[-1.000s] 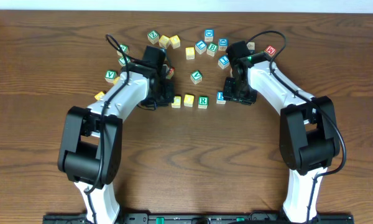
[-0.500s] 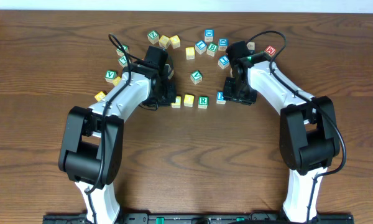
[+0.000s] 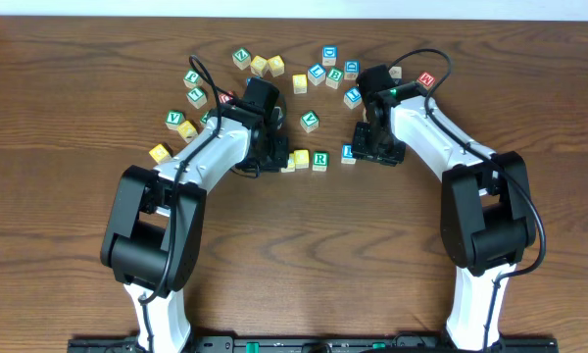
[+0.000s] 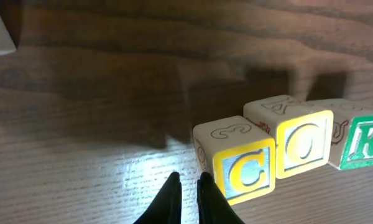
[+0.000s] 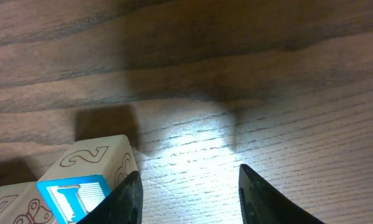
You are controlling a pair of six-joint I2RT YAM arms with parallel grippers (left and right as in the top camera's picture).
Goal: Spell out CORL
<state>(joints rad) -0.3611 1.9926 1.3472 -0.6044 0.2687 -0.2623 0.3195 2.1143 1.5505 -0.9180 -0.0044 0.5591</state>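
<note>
Three letters, C (image 4: 245, 173), O (image 4: 303, 146) and R (image 4: 362, 142), stand in a row on the bench (image 4: 81, 124), C and O touching, R a small gap away from O. L (image 5: 71, 191) sits just beside R, with a small gap and slightly out of line in the overhead view. The left gripper (image 4: 188, 186) is pinched shut on nothing, tips low beside C's free side. The right gripper (image 5: 188, 180) is partly spread and empty over bare wood, L just outside one finger. The word looks nearly spelled; what's left is probably closing the gaps on both sides of R.
</note>
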